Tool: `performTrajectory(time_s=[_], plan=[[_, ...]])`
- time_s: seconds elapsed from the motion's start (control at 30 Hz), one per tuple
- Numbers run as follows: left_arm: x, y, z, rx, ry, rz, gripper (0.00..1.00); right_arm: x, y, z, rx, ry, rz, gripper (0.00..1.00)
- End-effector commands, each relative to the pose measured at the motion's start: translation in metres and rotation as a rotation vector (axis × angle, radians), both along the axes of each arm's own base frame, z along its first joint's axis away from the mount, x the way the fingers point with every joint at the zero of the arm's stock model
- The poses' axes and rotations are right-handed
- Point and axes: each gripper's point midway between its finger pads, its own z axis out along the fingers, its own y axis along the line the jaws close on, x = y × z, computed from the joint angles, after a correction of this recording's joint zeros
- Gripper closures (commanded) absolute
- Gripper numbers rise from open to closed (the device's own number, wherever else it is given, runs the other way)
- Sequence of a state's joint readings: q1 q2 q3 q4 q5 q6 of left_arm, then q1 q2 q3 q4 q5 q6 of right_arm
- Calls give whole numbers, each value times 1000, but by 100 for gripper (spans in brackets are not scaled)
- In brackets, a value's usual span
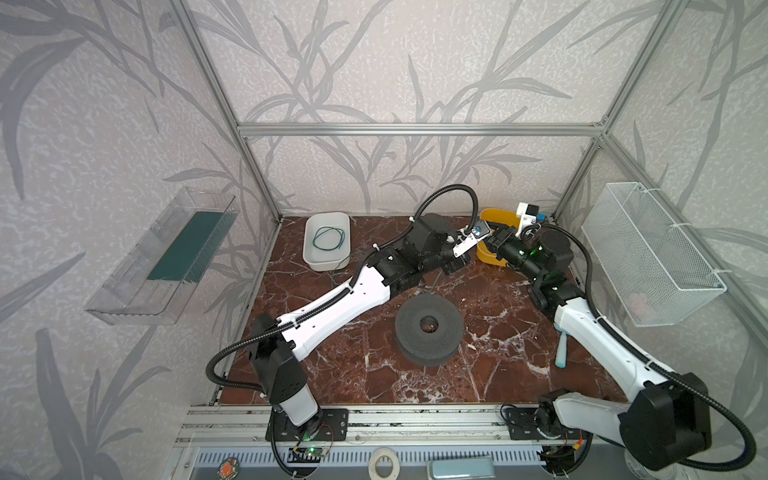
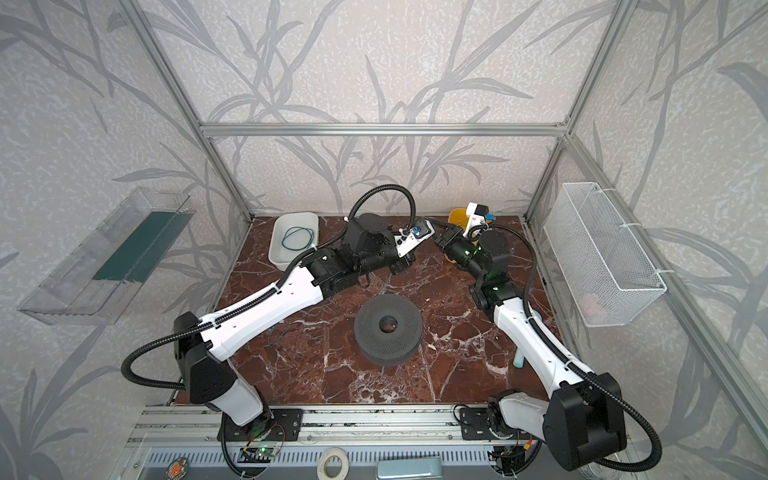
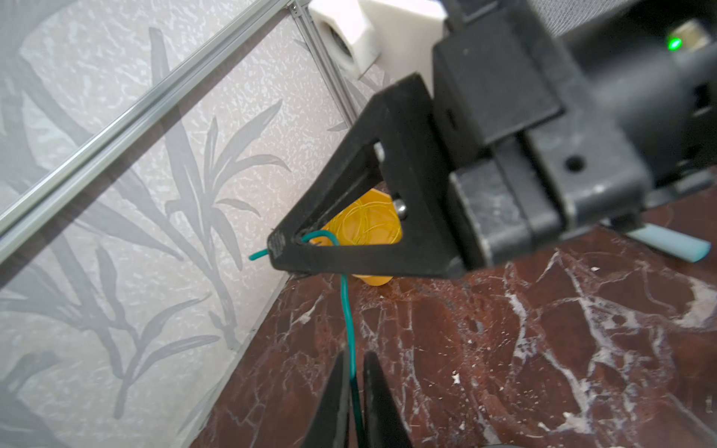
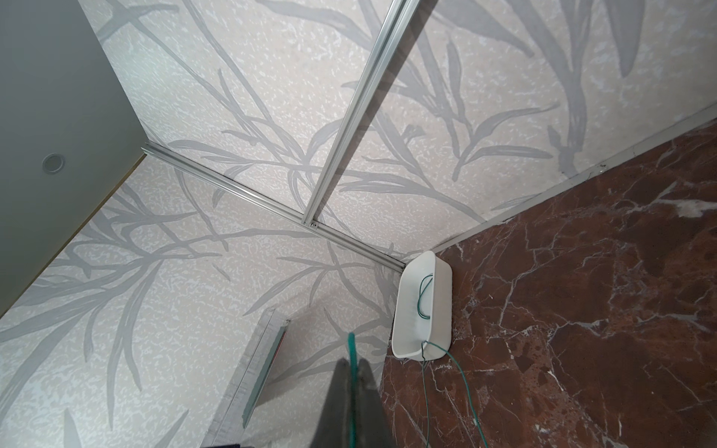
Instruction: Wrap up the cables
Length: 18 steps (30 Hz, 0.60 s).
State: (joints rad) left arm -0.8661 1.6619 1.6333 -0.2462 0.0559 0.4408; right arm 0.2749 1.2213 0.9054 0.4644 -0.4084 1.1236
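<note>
A thin green cable (image 3: 346, 310) runs between my two grippers above the back of the marble table. My left gripper (image 3: 354, 362) is shut on it; in both top views that gripper (image 1: 464, 262) sits at back centre. My right gripper (image 4: 352, 364) is shut on the cable's end (image 3: 259, 254) and faces the left one from close by (image 1: 490, 244). A strand (image 1: 433, 286) hangs toward a black perforated spool (image 1: 429, 328) lying flat mid-table. Another cable (image 1: 328, 239) lies coiled in a white tray (image 1: 316, 259); two strands (image 4: 461, 372) trail from the tray over the table.
A yellow container (image 1: 498, 218) of yellow wire stands at the back right behind my right gripper. A light blue tool (image 1: 561, 351) lies beside the right arm. A wire basket (image 1: 652, 253) hangs on the right wall, a clear shelf (image 1: 166, 257) on the left wall.
</note>
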Motion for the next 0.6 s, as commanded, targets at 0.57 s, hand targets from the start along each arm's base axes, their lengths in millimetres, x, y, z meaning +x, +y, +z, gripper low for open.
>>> performTrajectory(time_s=[0.57], plan=[[1, 10, -29, 55, 1, 36, 76, -9, 14, 11, 0, -56, 39, 100]])
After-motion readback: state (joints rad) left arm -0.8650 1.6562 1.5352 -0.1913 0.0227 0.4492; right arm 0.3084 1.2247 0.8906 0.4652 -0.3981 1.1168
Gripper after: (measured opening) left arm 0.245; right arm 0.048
